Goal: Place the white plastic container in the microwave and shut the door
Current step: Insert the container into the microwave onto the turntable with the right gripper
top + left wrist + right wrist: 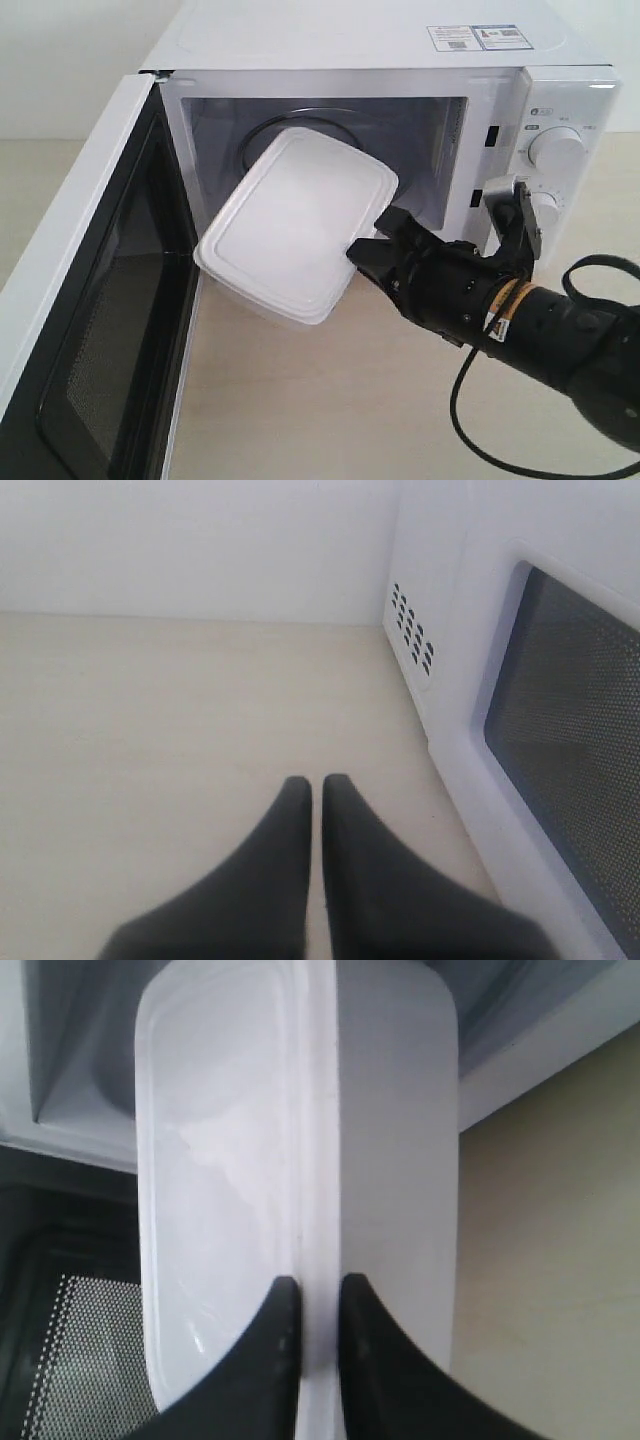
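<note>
While the microwave stands with the door swung wide, the white plastic container hangs tilted, partly inside the cavity mouth. The right gripper, clamped on its near rim, has it straight ahead, cavity-ward; the left gripper, pressed together, sits beside the door.

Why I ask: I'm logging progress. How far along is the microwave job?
Done: the door of the white microwave stands wide open. In hand: the right pincer is shut on the rim of the white translucent plastic container, held tilted and only partly inside the microwave. Remaining: set it on the glass turntable, release and close the door. The left pincer is shut, beside the door.
</note>
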